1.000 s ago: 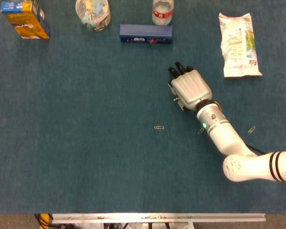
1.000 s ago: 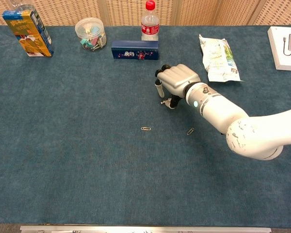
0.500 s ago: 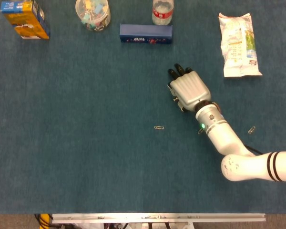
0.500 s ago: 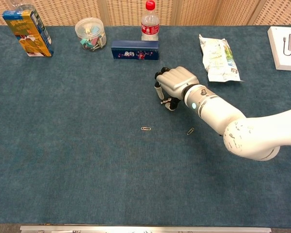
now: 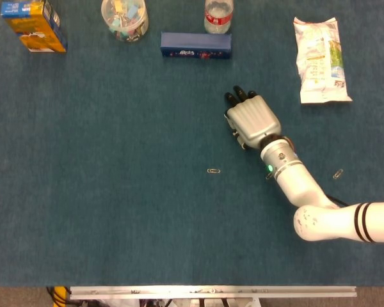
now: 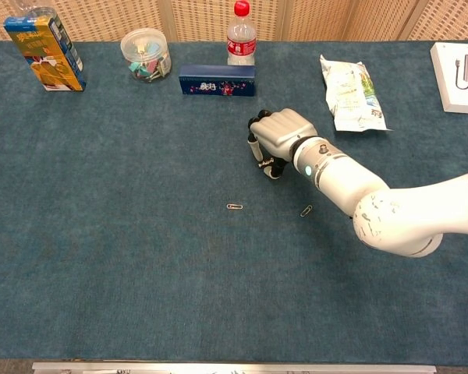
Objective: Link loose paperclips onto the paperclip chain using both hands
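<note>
Hovering near the worktop's middle, the right hand (image 5: pixel 253 118) has fingers curled down onto the cloth; whether it holds anything cannot be told. One paperclip (image 5: pixel 214 171) lies left of the forearm, a second (image 6: pixel 306 210) sits just beside it, a third (image 5: pixel 338 173) lies toward the right edge. Left hand out of view.

Blue-felt table (image 6: pixel 101 257), metal front rail (image 5: pixel 211 291), woven wicker wall panels (image 6: pixel 195 17) behind.

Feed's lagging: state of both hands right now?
Left hand: not in view.
Right hand: fingers curled down on the table; whether it holds anything cannot be told.
</note>
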You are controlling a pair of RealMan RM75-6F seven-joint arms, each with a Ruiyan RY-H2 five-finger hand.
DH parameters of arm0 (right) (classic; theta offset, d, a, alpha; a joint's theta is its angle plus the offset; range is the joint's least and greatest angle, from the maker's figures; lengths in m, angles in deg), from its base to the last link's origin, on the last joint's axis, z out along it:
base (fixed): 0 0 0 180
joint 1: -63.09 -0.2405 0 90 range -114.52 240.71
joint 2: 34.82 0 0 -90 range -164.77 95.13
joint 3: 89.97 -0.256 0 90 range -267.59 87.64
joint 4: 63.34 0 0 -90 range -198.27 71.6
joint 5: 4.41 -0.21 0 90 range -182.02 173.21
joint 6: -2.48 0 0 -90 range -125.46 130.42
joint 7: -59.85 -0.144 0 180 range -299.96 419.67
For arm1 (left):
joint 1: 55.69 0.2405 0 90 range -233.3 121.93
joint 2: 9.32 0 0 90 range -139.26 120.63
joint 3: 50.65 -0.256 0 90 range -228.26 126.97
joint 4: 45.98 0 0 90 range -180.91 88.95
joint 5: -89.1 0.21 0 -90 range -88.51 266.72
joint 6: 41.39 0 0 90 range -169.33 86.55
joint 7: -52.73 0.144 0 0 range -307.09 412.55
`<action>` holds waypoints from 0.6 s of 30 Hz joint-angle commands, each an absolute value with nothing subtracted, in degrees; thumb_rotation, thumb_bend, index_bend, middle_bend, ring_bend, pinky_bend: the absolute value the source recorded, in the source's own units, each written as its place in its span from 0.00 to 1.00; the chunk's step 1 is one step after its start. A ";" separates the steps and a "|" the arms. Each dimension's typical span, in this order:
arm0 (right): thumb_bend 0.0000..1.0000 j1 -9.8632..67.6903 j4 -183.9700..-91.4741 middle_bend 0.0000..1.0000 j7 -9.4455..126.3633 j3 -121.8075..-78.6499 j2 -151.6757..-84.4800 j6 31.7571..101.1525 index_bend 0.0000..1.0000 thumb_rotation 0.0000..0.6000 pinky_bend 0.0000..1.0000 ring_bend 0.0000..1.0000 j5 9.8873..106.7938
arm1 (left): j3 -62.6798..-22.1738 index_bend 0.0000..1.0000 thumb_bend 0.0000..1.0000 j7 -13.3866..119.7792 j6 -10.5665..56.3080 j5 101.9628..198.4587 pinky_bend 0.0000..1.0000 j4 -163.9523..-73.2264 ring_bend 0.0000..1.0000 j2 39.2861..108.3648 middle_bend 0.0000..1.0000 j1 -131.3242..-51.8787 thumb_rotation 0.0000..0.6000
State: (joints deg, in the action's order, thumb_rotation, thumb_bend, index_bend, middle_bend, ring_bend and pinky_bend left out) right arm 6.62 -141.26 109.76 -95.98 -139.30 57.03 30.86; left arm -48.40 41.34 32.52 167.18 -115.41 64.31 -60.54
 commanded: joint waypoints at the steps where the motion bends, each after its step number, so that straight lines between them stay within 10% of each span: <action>1: 0.29 6.61 -141.15 0.14 109.77 -96.04 -139.39 57.01 0.51 1.00 0.21 0.05 30.84 | -48.44 0.35 0.27 41.21 32.51 167.23 0.01 -115.28 0.05 64.36 0.10 -60.47 1.00; 18: 0.30 6.44 -140.10 0.14 109.96 -96.30 -139.99 56.46 0.52 1.00 0.21 0.05 30.59 | -48.41 0.35 0.27 40.88 32.32 167.27 0.01 -115.02 0.05 64.48 0.10 -60.39 1.00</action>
State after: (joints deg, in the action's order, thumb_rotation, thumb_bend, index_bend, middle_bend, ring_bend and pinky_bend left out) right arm 6.44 -140.10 109.96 -96.29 -139.99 56.45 30.59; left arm -48.41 40.88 32.32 167.27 -115.02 64.48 -60.39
